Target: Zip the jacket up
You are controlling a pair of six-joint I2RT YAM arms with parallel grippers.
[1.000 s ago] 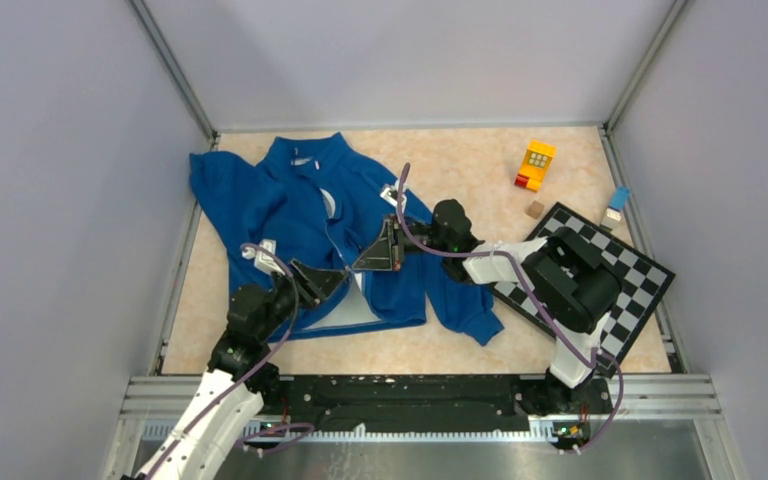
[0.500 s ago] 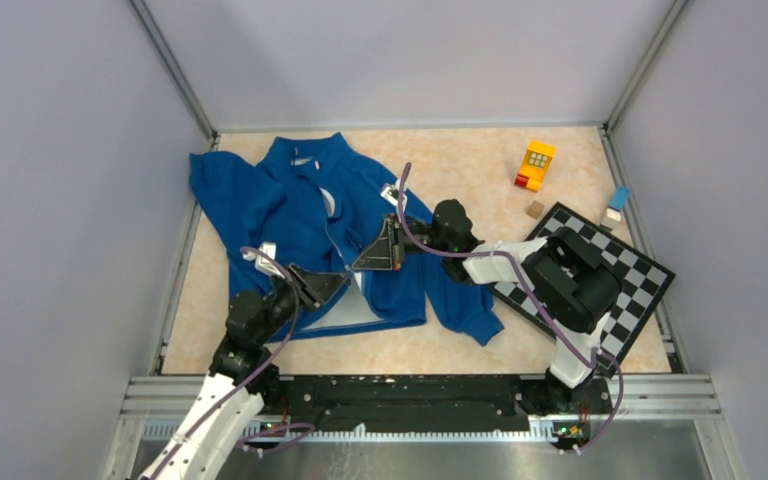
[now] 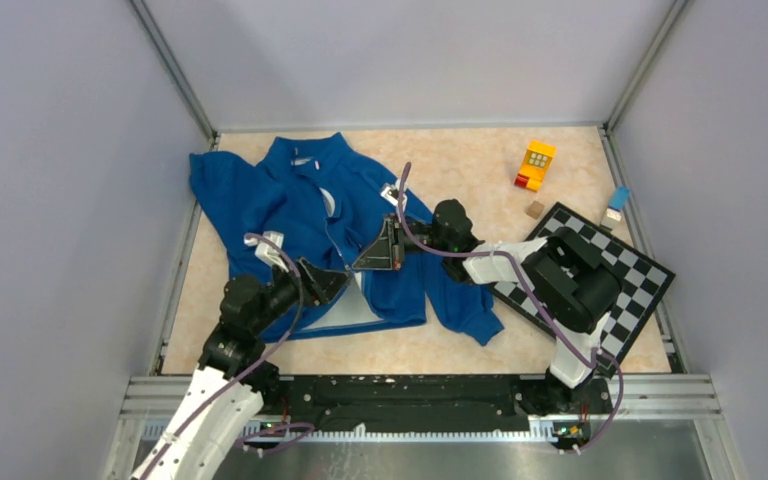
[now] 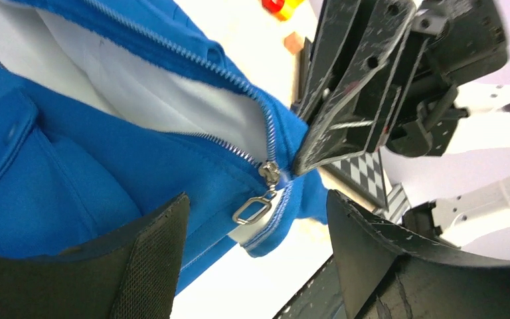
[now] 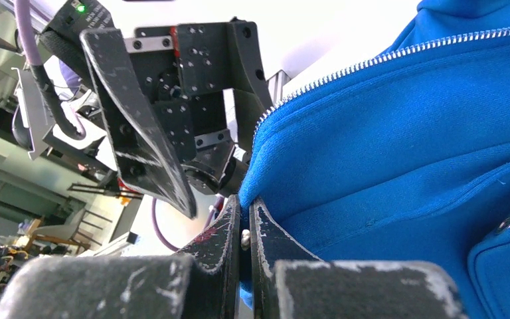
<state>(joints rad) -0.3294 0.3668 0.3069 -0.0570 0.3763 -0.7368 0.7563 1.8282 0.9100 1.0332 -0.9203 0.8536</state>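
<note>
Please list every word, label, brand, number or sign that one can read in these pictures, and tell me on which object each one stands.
No text is readable in any view.
jacket: a small pale mark inside the collar, too small to read.
yellow toy block: a grid of small squares on its face, no legible characters.
checkered board: only a pattern, no writing.

No writing anywhere is clear enough to read.
</note>
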